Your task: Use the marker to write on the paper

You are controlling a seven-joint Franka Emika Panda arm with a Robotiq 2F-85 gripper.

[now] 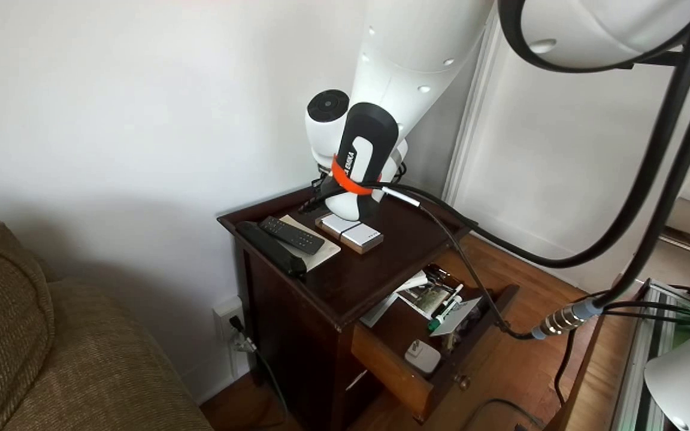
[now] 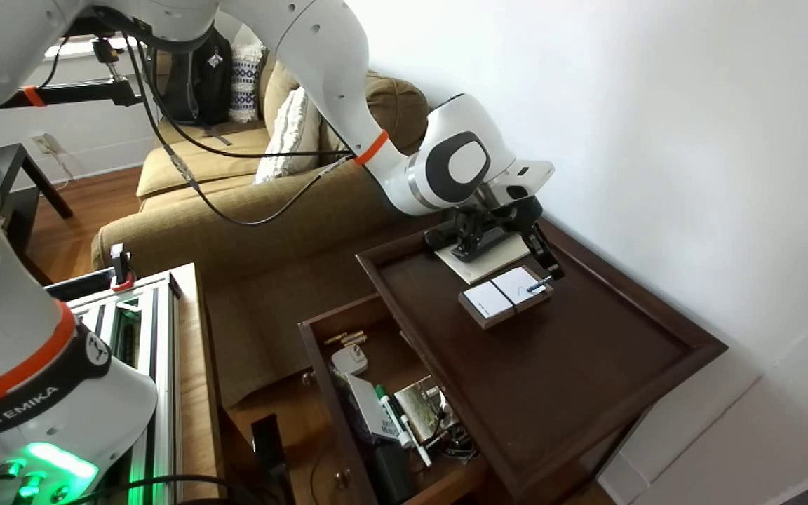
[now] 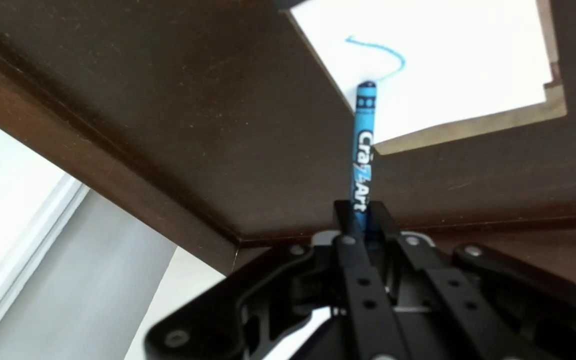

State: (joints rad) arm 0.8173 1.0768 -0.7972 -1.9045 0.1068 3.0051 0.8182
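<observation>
Over a dark-brown wooden worktop (image 2: 572,379), a black hand (image 3: 361,219) grips a blue cylindrical marker (image 3: 364,150), long axis slanting tip-down toward rectangular white paper (image 3: 450,62).

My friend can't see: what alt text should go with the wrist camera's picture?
A black jointed gripper holds a slim blue cylindrical marker lettered "CraZArt", its dark tip near the end of a thin curved blue line on a straight-edged white paper sheet. A dark brown wooden tabletop with a raised rim fills much of the background.
</observation>
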